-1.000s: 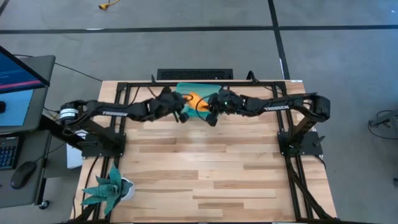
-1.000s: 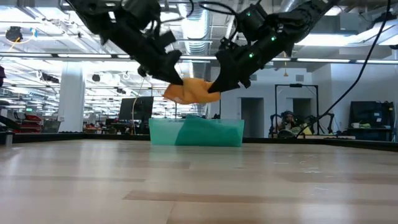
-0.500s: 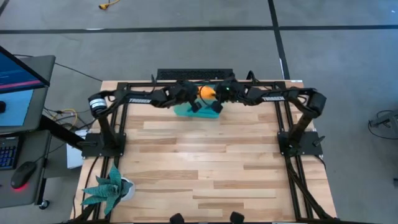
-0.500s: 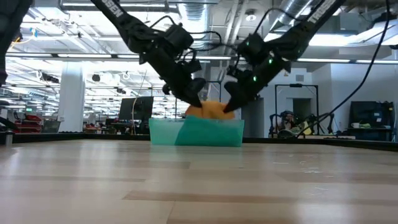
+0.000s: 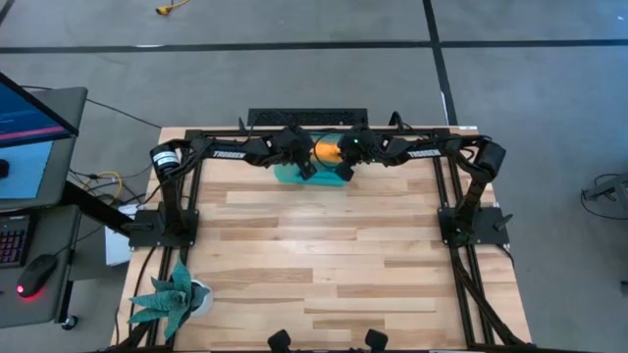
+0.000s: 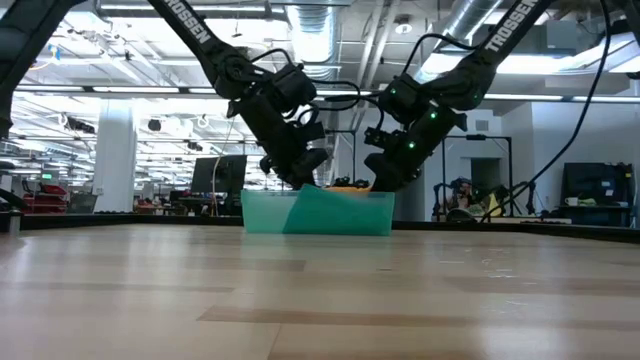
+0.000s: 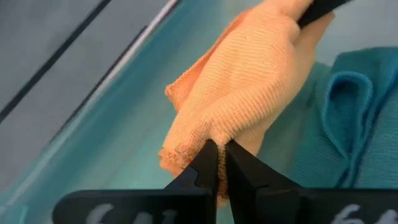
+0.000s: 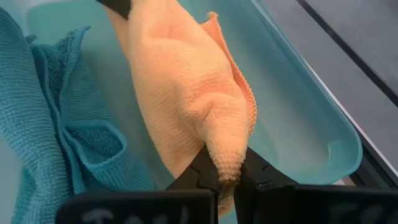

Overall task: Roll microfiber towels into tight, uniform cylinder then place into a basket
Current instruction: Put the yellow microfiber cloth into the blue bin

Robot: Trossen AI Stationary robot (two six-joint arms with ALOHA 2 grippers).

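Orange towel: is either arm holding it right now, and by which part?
Both. The left gripper pinches one end of the orange towel and the right gripper pinches the opposite end, over the basket.

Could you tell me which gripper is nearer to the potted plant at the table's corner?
Left. The left gripper pinches the orange towel over the basket on the plant's side; the right gripper holds the towel's other end, farther away.

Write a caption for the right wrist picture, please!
The right gripper pinches one end of the orange towel inside the basket.

Grey floor (image 5: 549, 88), ceiling lights (image 6: 70, 75), desk monitor (image 5: 29, 108)
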